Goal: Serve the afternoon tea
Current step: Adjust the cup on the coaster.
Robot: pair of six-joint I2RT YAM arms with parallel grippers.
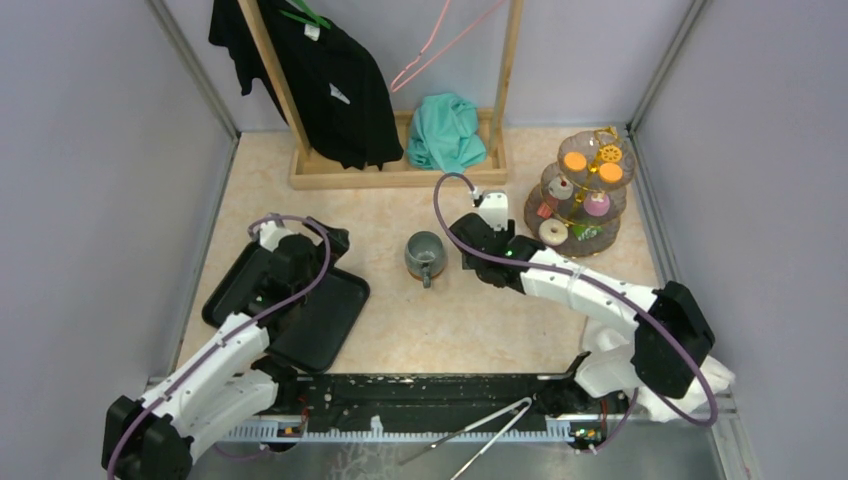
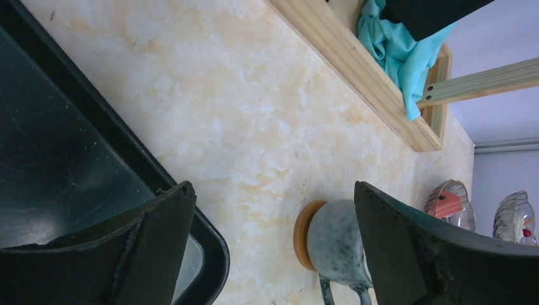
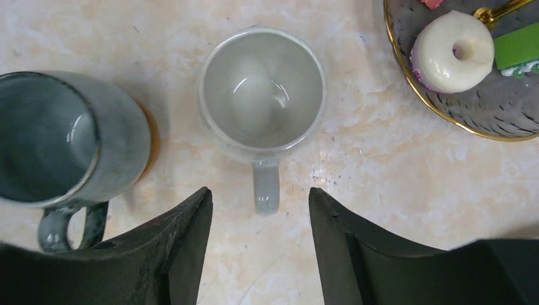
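Hovering above the counter (image 1: 450,320), the right gripper (image 3: 260,197) has its jaws spread wide and empty. The handle of a pale mug (image 3: 262,89) points into the gap between them. Just left of that mug stands the dark grey mug (image 3: 63,136), upright on an orange base. The three-tier stand (image 1: 606,153) sits at the far right, with a white doughnut (image 3: 452,51) and a green piece (image 3: 516,46) on its bottom tier. At left, the left gripper (image 2: 273,190) hangs over the edge of the black tray (image 1: 330,310), jaws likewise open, holding nothing.
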